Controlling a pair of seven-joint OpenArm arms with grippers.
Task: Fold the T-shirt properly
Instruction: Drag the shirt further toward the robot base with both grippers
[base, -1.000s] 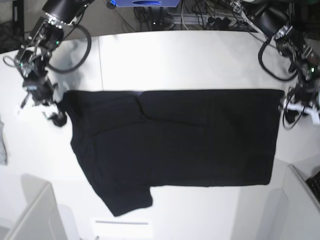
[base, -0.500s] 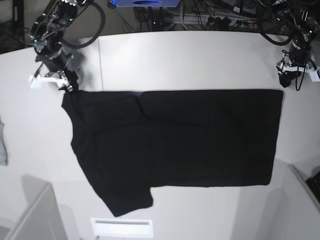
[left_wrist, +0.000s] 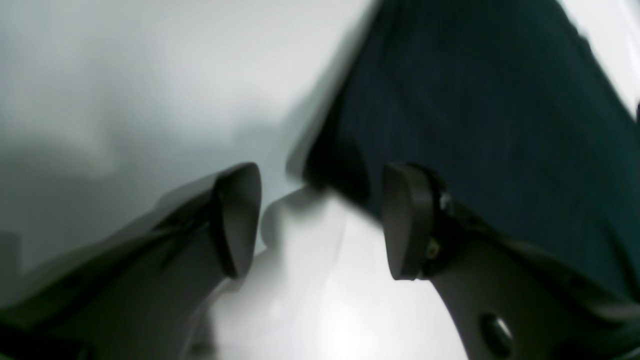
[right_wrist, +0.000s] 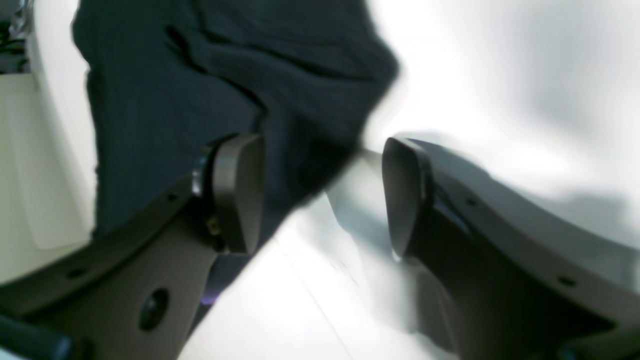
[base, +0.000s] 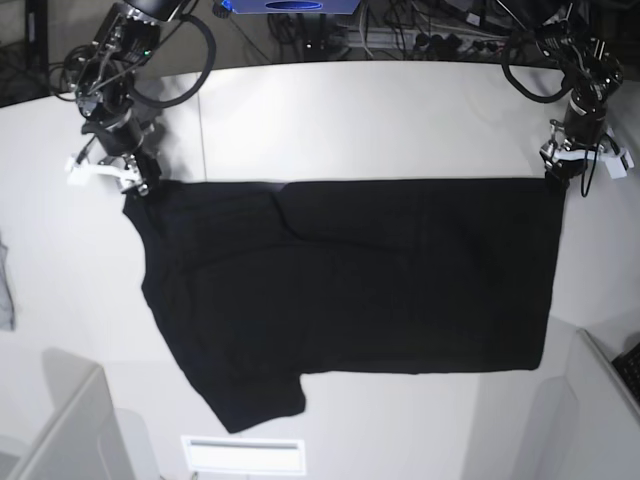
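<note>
Your left gripper (left_wrist: 320, 220): jaws wide, empty, a corner of the large black cloth T-shirt (base: 350, 290) just ahead. Your right gripper (right_wrist: 320, 195): jaws wide, empty, the opposite far corner just ahead. Shirt flat between both.

Large plain black T-shirt (base: 350, 280) lying flat and spread sideways across a white table, hem edge straight at the right, one short sleeve pointing toward the near-left edge
</note>
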